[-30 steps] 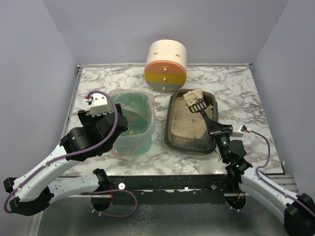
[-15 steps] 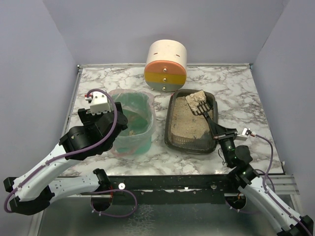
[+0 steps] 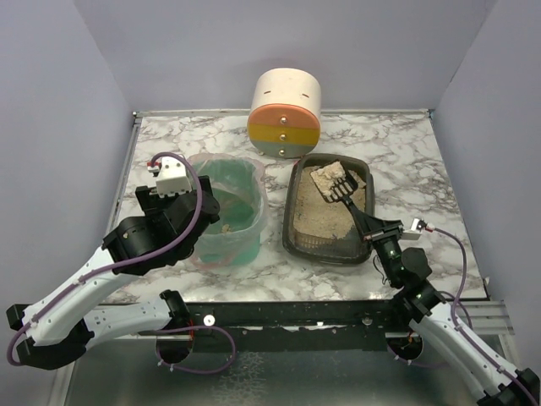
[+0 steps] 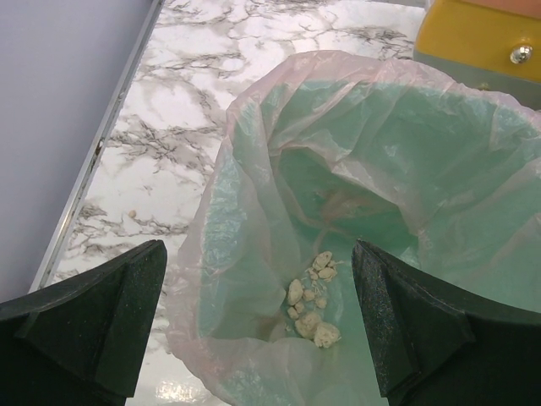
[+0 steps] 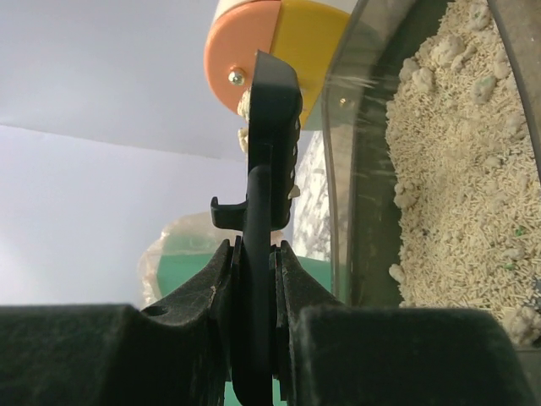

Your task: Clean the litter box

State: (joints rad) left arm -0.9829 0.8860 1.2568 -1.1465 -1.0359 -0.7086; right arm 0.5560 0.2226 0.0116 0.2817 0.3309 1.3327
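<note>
The litter box (image 3: 292, 211) is a dark grey tray of beige litter at centre right; its wall also shows in the right wrist view (image 5: 359, 127). My right gripper (image 3: 379, 230) (image 5: 255, 254) is shut on the handle of a black scoop (image 3: 347, 193) (image 5: 272, 110). The scoop's head carries a beige clump (image 3: 326, 175) over the far end of the box. My left gripper (image 3: 203, 211) (image 4: 258, 326) is open and empty. It hangs over the near left rim of the green bin (image 3: 230, 207) with a clear bag (image 4: 355, 161). Several clumps (image 4: 308, 300) lie in the bag.
A cream, orange and yellow cylinder (image 3: 285, 114) (image 5: 254, 42) lies at the back, just beyond the bin and the box. The marble table (image 3: 406, 152) has a raised edge at left and back. Grey walls close in on three sides.
My right gripper has turned and shifted the scoop; the clump on it has moved slightly left over the far end of the box. The left arm has barely moved.
</note>
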